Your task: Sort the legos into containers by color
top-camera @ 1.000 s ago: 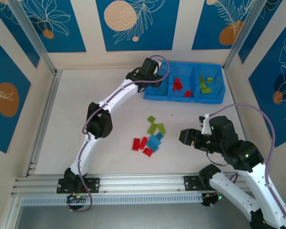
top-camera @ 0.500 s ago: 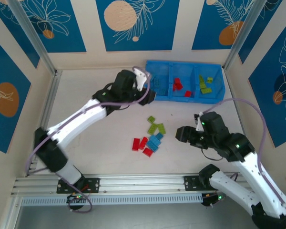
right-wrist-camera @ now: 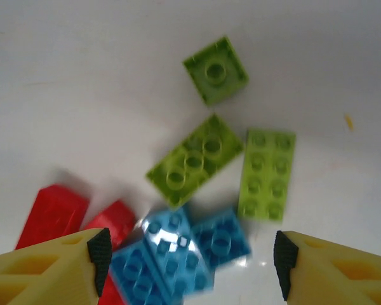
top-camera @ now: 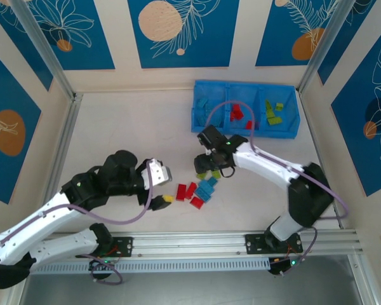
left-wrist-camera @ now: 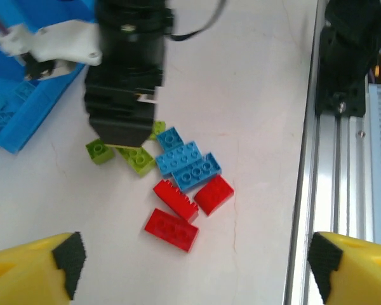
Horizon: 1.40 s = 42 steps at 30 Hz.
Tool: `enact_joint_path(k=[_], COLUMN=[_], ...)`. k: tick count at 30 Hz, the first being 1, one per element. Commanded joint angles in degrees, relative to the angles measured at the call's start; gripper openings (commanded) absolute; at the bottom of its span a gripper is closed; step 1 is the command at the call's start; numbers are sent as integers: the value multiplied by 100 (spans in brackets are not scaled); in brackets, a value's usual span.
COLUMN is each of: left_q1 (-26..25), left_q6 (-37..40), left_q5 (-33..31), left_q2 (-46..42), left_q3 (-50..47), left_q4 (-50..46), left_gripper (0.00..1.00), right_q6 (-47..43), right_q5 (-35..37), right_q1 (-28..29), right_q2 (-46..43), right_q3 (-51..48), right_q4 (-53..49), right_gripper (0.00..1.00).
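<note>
The right gripper [right-wrist-camera: 190, 257], jaws spread, is positioned over the long green brick [right-wrist-camera: 193, 160], which lies diagonally across the gap; the left gripper [left-wrist-camera: 195, 260], likewise spread, is farther off.

The left arm [top-camera: 57, 213] has pulled away from the left compartment [top-camera: 199, 119] of the blue tray [top-camera: 291, 131] and swung back to the near side. The left gripper [top-camera: 163, 189] is now just beside the red bricks [top-camera: 186, 191], fingers spread wide. The right arm [top-camera: 267, 166] has reached in from the right, and the right gripper [top-camera: 206, 168] has come over the lime green bricks [right-wrist-camera: 193, 162], fingers apart.
</note>
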Motion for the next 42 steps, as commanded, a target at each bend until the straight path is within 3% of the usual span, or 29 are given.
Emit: enact_joint_path(k=[1, 10, 12, 15, 17, 21, 27, 31, 35, 38, 42], left_q1=[-18, 56, 66, 92, 113, 153, 180, 273, 383, 435, 473], left_q6=[702, 894, 864, 864, 873, 872, 843, 821, 808, 817, 815], left_q5=[-28, -63, -49, 20, 44, 91, 5, 22, 30, 21, -22], left_q2=[-128, 78, 86, 30, -14, -50, -215, -279, -279, -253, -238], left_q3=[-400, -561, -563, -591, -619, -622, -718, -754, -746, -746, -728], left_q4=[158, -65, -61, -12, 42, 79, 255, 373, 387, 361, 325], left_gripper=[100, 100, 100, 100, 100, 100, 100, 100, 100, 100, 100], right_q6=[-977, -1508, -1420, -1285, -1229, -1049, -364, 379, 911, 931, 934], right_q5=[98, 76, 44, -28, -1, 5, -20, 161, 173, -97, -575], right_q1=[-131, -346, -388, -404, -390, -381, -598, -1300, -2732, -3964, -4869], right_q2=[627, 2256, 2418, 2461, 2376, 1890, 3, -1505, -2390, -1987, -553], right_q3=[487, 1477, 1512, 1442, 1391, 1147, 183, -640, -1127, -877, 123], right_q4=[341, 193, 191, 282, 283, 416, 1146, 1573, 1771, 1841, 1620], right_gripper=[70, 67, 60, 37, 27, 19, 17, 19, 19, 18, 17])
